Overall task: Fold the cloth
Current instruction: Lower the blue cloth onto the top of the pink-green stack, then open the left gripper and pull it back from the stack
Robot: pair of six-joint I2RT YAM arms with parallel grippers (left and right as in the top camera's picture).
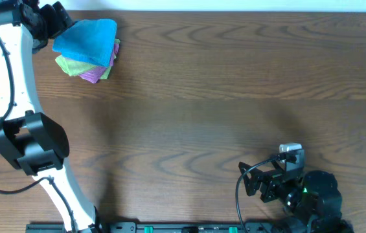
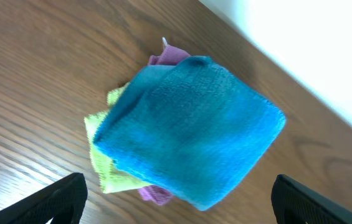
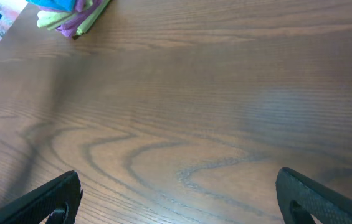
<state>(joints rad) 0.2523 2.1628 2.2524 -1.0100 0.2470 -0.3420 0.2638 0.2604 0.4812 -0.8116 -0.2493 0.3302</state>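
A folded blue cloth (image 1: 89,40) lies on top of a green cloth (image 1: 70,65) and a purple cloth (image 1: 93,76), stacked at the table's far left corner. In the left wrist view the blue cloth (image 2: 191,127) covers the green one (image 2: 104,158) and the purple one (image 2: 169,56). My left gripper (image 2: 179,202) is open and empty, high above and beside the stack; in the overhead view it (image 1: 54,22) is at the stack's left edge. My right gripper (image 3: 179,196) is open and empty over bare wood near the front right (image 1: 270,178).
The brown wooden table (image 1: 221,97) fills the view. Its far edge meets a white wall (image 2: 325,50) right behind the stack. The stack also shows far off in the right wrist view (image 3: 70,15). The left arm's white links (image 1: 11,77) run down the left side.
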